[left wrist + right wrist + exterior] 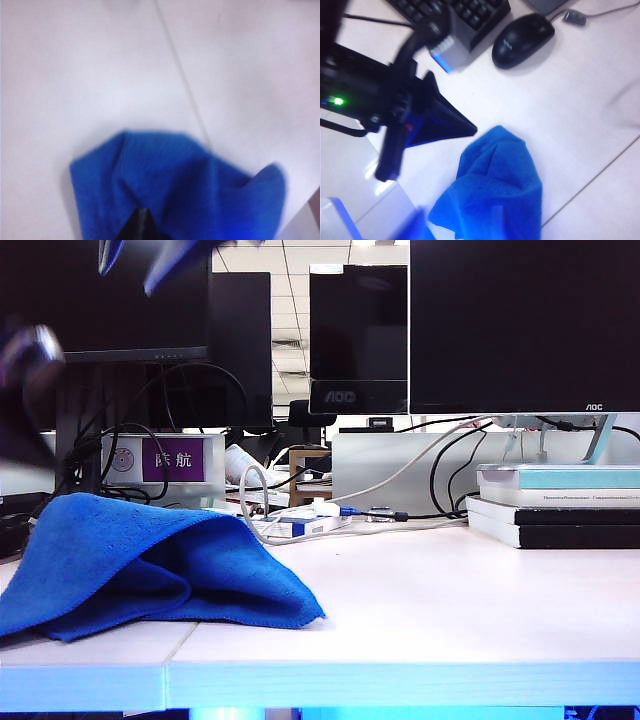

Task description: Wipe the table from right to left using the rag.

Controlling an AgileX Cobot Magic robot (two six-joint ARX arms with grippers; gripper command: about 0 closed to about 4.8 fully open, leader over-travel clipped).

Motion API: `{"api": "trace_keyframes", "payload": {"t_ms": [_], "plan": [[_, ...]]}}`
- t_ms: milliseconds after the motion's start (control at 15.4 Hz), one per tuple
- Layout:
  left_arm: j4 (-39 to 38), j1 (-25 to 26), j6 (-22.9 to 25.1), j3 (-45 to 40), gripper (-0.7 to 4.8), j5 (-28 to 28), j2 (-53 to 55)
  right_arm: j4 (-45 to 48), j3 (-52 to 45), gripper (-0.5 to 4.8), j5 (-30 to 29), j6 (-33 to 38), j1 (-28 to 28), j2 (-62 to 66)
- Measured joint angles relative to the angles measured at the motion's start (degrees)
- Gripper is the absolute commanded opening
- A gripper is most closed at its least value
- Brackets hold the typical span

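The blue rag lies bunched in a soft hump on the left part of the white table. My left gripper is shut, its black tips pressed together over the rag. In the right wrist view that left gripper points at the peak of the rag from close beside it; I see nothing held. My right gripper hangs high above the rag at the far left, reaching across, with its two blurred blue fingers apart and nothing between them.
A black keyboard and a black mouse lie beyond the rag. Monitors stand along the back, with a cable tangle and power strip at the middle. A stack of books sits at the back right. The table seam runs by the rag.
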Motion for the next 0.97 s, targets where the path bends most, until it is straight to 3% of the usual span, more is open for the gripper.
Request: {"api": "trace_keyframes", "payload": {"t_ms": [194, 453, 583, 842, 972], "plan": [[-0.1, 0.0, -3.1, 3.4, -0.06, -2.6, -7.5, 0.8, 0.0, -0.01, 5.4, -0.8, -0.6, -4.0], [0.3, 0.0, -8.9, 9.7, -0.06, -11.6, -18.6, 2.1, 0.0, -0.01, 14.2, -4.4, -1.3, -11.8], [3.2, 0.0, -9.9, 10.7, -0.06, -12.2, -22.8, 2.0, 0.0, -0.01, 14.9, -5.7, -1.3, -15.9], [16.0, 0.0, -11.8, 10.8, -0.06, -14.9, -33.4, -2.4, 0.1, -0.01, 13.1, -6.0, 0.1, -28.0], [13.4, 0.0, -13.0, 11.0, -0.06, -15.5, -39.8, -3.7, 0.1, -0.01, 12.7, -6.0, 1.5, -33.1]]}}
